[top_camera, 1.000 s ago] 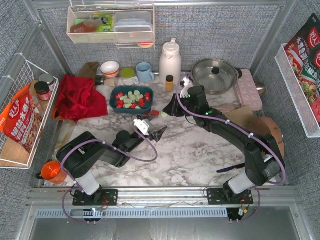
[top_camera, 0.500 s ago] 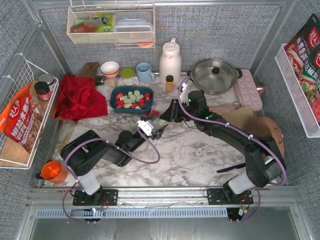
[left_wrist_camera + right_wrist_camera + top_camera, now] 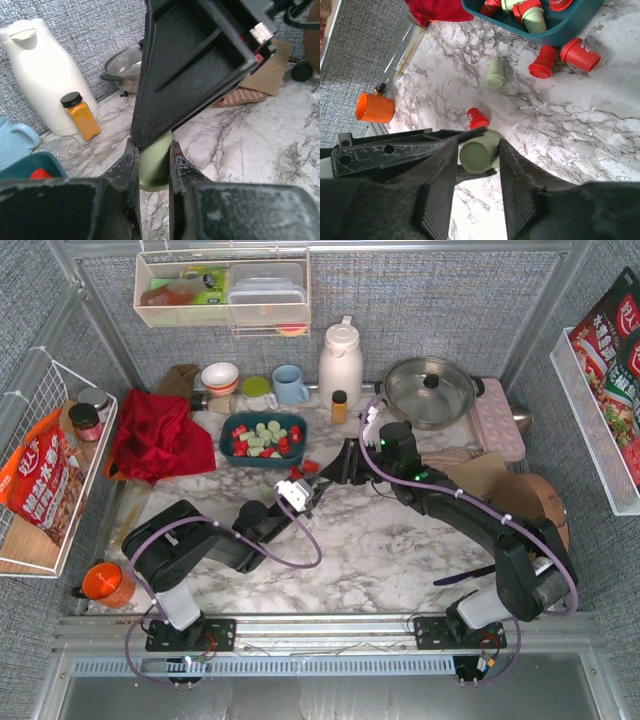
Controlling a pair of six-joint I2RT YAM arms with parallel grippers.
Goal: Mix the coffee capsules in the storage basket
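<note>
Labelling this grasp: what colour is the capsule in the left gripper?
Pale green capsule; clearest in the right wrist view.

The counter (image 3: 400, 540) is white marble with grey veins. The basket (image 3: 228, 455) is dark teal, and the capsules (image 3: 262, 437) in it are bright red and pale mint green. The capsule (image 3: 154, 170) in the black left claw (image 3: 152, 162) is pale green. The cloth (image 3: 155, 435) is deep red, the jug (image 3: 340, 365) white, the mug (image 3: 290, 385) light blue, the bottle (image 3: 81, 116) orange with a black cap, the cup (image 3: 103, 583) orange. The walls (image 3: 420, 300) are a grey weave.

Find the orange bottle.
Top view, back centre: the orange bottle stands just in front of the white jug, between the basket and the pan.
</note>
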